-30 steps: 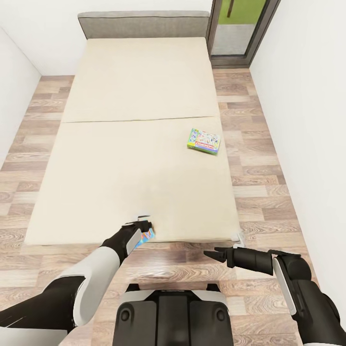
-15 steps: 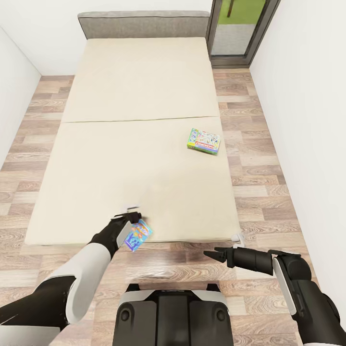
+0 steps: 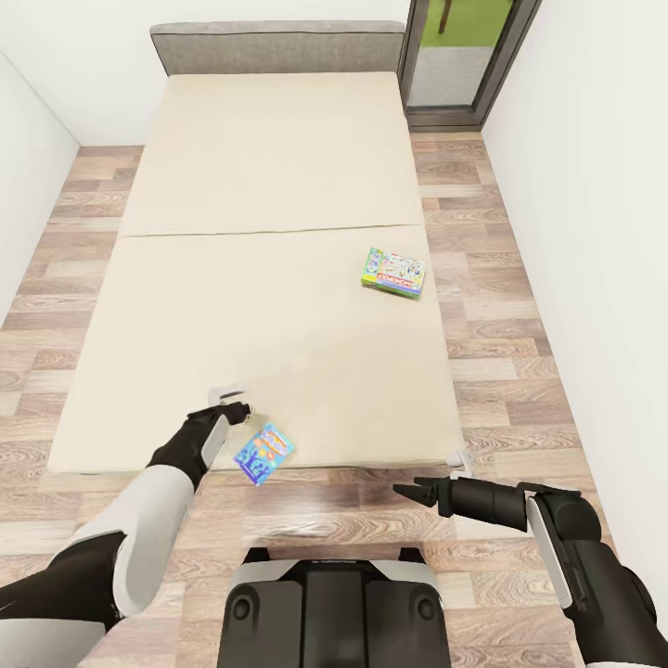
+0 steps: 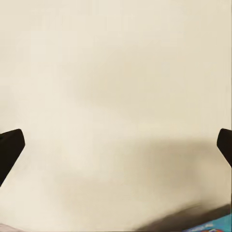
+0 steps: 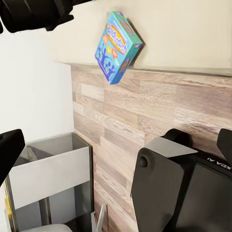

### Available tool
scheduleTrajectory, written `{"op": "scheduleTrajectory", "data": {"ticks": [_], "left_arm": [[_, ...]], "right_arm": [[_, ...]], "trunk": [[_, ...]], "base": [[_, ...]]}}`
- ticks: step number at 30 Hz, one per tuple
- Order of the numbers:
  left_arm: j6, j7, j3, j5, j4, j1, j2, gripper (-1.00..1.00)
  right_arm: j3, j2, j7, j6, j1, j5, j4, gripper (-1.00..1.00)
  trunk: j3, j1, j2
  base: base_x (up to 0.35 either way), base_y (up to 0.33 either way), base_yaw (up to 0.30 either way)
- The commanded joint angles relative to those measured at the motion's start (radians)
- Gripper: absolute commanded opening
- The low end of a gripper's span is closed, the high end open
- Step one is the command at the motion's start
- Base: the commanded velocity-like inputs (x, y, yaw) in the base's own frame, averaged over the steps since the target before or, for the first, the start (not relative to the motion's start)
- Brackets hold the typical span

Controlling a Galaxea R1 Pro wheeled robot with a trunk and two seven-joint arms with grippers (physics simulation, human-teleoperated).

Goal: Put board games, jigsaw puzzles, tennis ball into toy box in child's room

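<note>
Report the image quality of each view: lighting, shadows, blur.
Head view: even, flat light, sharp throughout, with only a faint shadow beside the left gripper on the bed. Left wrist view: soft and featureless, a broad blurred shadow band across the mattress, fingertips dark at the edges. Right wrist view: crisp, the blue board game readable against the floor.

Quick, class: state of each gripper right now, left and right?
Left gripper: open, holding nothing; the blue game box lies beside it at the bed's edge.
Right gripper: open, empty.

Blue game box (image 4: 212, 226) cut off at frame edge; print on Monopoly box (image 3: 394, 272) too small to read.
</note>
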State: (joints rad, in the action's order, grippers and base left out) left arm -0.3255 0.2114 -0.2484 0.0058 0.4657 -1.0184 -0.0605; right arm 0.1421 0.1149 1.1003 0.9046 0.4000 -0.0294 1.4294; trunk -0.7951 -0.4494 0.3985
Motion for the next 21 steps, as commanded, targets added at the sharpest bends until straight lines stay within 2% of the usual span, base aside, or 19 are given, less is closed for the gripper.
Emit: {"op": "scheduleTrajectory", "data": {"ticks": [1, 4, 6, 7, 9, 11, 13, 14, 16, 17, 18, 19, 20, 21], "left_arm": [[-0.025, 0.001, -0.005, 0.002, 0.02, 0.0, 0.009, 1.0], [-0.084, -0.015, -0.007, 0.003, 0.072, 0.003, 0.037, 1.0], [-0.132, -0.063, -0.012, 0.003, 0.1, 0.004, 0.062, 1.0], [-0.167, -0.118, -0.025, 0.003, 0.111, 0.005, 0.084, 1.0], [-0.237, -0.276, -0.073, 0.003, 0.125, 0.006, 0.134, 1.0], [-0.298, -0.468, -0.134, 0.0, 0.13, 0.008, 0.189, 1.0], [-0.346, -0.666, -0.178, 0.0, 0.132, 0.016, 0.256, 1.0], [-0.355, -0.716, -0.185, 0.0, 0.133, 0.021, 0.274, 1.0], [-0.38, -0.919, -0.202, -0.001, 0.134, 0.051, 0.339, 1.0], [-0.386, -1.024, -0.206, -0.002, 0.134, 0.073, 0.363, 1.0], [-0.389, -1.133, -0.209, -0.005, 0.134, 0.097, 0.38, 1.0], [-0.39, -1.187, -0.21, -0.006, 0.134, 0.109, 0.387, 1.0], [-0.39, -1.293, -0.213, -0.008, 0.135, 0.135, 0.401, 1.0], [-0.39, -1.344, -0.213, -0.009, 0.135, 0.148, 0.409, 1.0]], "right_arm": [[0.001, 0.0, 0.002, 0.008, 0.0, -0.003, 0.0, 1.0], [0.001, 0.0, 0.002, 0.008, 0.0, -0.003, 0.0, 1.0], [0.001, 0.0, 0.002, 0.008, 0.0, -0.003, 0.0, 1.0], [0.001, 0.0, 0.002, 0.008, 0.0, -0.003, 0.0, 1.0], [0.001, 0.0, 0.002, 0.008, 0.0, -0.003, 0.0, 1.0], [0.001, 0.0, 0.002, 0.008, 0.0, -0.003, 0.0, 1.0], [0.001, 0.0, 0.003, 0.008, 0.0, -0.004, 0.0, 1.0], [0.001, 0.001, 0.003, 0.008, 0.0, -0.004, 0.0, 1.0], [0.001, 0.001, 0.003, 0.008, 0.0, -0.004, 0.0, 1.0], [0.002, 0.001, 0.003, 0.008, 0.0, -0.004, 0.0, 1.0], [0.003, 0.001, 0.003, 0.008, 0.0, -0.004, 0.0, 1.0], [0.006, 0.001, 0.003, 0.008, 0.0, -0.005, 0.001, 1.0], [0.013, 0.002, 0.005, 0.008, 0.0, -0.005, 0.001, 1.0], [0.018, 0.001, 0.005, 0.008, 0.0, -0.005, 0.001, 1.0]], "trunk": [[-0.001, -0.001, 0.001], [-0.001, -0.001, 0.001], [-0.001, -0.001, 0.001], [-0.001, -0.001, 0.001], [-0.001, -0.001, 0.001], [-0.001, -0.001, 0.001], [-0.001, -0.001, 0.001], [-0.001, -0.001, 0.001], [-0.001, -0.001, 0.001], [-0.001, -0.001, 0.001], [-0.001, -0.001, 0.001], [-0.001, -0.001, 0.001], [-0.001, -0.001, 0.001], [-0.001, -0.001, 0.001]], "base": [[0.0, 0.0, 0.0], [0.0, 0.0, 0.0], [0.0, 0.0, 0.0], [0.0, 0.0, 0.0], [0.0, 0.0, 0.0], [0.0, 0.0, 0.0], [0.0, 0.0, 0.0], [0.0, 0.0, 0.0], [0.0, 0.0, 0.0], [0.0, 0.0, 0.0], [0.0, 0.0, 0.0], [0.0, 0.0, 0.0], [0.0, 0.0, 0.0], [0.0, 0.0, 0.0]]}}
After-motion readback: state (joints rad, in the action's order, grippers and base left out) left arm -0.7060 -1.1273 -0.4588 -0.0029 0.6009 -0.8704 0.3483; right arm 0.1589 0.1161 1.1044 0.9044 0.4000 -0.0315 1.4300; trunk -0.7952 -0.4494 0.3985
